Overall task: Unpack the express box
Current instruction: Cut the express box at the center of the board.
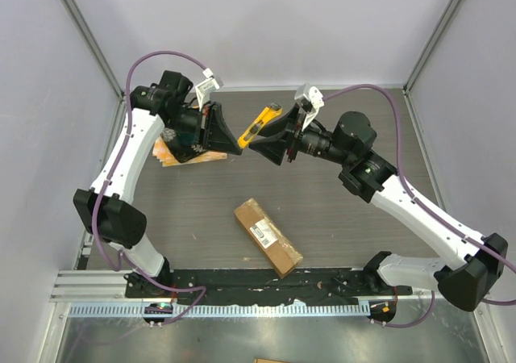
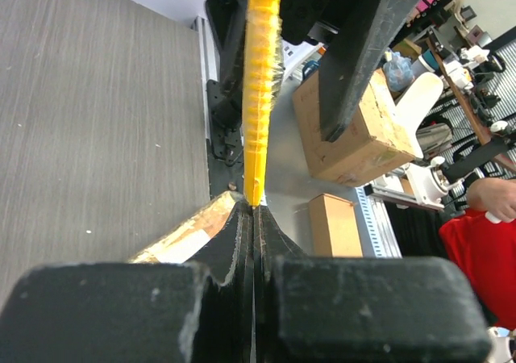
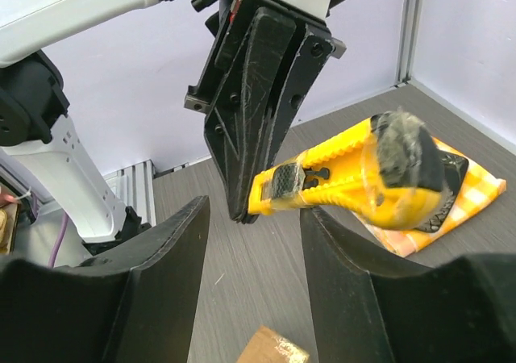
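Note:
The express box [image 1: 268,236], brown cardboard with a white label, lies flat on the table near the front; its taped edge shows in the left wrist view [image 2: 179,235] and a corner in the right wrist view [image 3: 274,353]. A yellow utility knife [image 1: 260,123] hangs in the air over the table's back half. My left gripper [image 1: 239,145] [image 2: 254,210] is shut on the knife's [image 2: 260,81] thin lower end. My right gripper [image 1: 270,143] [image 3: 256,218] is open just below the knife [image 3: 355,185], whose underside is at the tip of the right-hand finger [image 3: 322,242].
An orange checked cloth with a dark dish [image 1: 181,149] [image 3: 451,194] lies at the back left under my left arm. Cardboard boxes [image 2: 355,129] stand beyond the table's near rail [image 1: 242,308]. Grey walls close in the back and sides.

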Tool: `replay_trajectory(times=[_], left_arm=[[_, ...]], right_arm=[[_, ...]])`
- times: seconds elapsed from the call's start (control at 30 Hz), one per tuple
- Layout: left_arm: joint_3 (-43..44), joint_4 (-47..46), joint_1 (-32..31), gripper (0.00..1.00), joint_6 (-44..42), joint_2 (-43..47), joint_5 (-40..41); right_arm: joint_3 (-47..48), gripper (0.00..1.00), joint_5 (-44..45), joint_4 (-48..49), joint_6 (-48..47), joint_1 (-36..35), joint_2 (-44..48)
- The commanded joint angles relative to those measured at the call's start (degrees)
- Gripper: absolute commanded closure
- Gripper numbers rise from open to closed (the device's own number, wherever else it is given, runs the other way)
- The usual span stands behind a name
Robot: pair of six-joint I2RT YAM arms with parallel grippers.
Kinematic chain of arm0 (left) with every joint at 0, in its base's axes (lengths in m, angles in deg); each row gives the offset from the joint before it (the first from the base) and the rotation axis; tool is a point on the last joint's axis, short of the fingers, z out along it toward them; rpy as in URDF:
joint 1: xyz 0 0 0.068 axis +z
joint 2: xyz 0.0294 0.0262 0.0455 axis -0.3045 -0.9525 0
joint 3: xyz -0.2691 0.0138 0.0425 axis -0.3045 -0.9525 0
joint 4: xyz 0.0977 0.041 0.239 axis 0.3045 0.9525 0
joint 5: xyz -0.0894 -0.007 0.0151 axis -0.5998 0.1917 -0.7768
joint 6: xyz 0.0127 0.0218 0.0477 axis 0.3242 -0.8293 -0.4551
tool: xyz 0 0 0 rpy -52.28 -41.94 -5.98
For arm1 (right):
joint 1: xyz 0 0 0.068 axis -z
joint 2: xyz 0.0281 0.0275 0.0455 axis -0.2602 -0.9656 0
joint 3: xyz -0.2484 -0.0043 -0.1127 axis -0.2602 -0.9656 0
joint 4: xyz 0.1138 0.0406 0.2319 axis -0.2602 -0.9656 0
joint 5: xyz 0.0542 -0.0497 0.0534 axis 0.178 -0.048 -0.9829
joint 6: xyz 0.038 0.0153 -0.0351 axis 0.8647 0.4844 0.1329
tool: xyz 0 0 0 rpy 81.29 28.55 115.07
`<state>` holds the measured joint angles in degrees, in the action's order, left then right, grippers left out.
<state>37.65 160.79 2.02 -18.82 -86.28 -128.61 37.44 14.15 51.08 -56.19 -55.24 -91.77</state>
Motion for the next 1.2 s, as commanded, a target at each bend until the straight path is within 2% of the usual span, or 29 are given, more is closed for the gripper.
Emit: replay_trajectory(times=[0.0, 0.3, 0.5, 0.57, 0.9, 1.17], left_arm=[[-0.64, 0.62, -0.47, 1.0, 3.58, 2.91, -10.66], [-0.82, -0.61, -0.47, 1.0, 4.37, 3.26, -10.57], [-1.17, -1.58, -0.47, 1.0, 4.64, 3.79, -10.66], [-1.17, -1.75, -0.47, 1.0, 4.73, 3.79, -10.65], [-1.61, -3.07, -0.47, 1.0, 5.78, 4.49, -10.66], [-1.87, -3.25, -0.47, 1.0, 5.87, 4.14, -10.48]], right_arm=[[1.12, 0.46, -3.79, 6.65, 2.12, 0.35, -2.66], [-0.8, 0.48, -3.97, 7.61, 3.52, 1.4, -3.81], [-4.41, 0.46, -4.14, 13.06, 7.74, 3.6, -2.5], [-4.5, 0.43, -4.41, 14.29, 8.88, 4.74, -2.49], [-3.27, 0.4, -10.38, 20.7, 15.12, 6.32, -4.52], [-2.66, 0.41, -15.3, 21.24, 16.71, 6.32, -4.16]])
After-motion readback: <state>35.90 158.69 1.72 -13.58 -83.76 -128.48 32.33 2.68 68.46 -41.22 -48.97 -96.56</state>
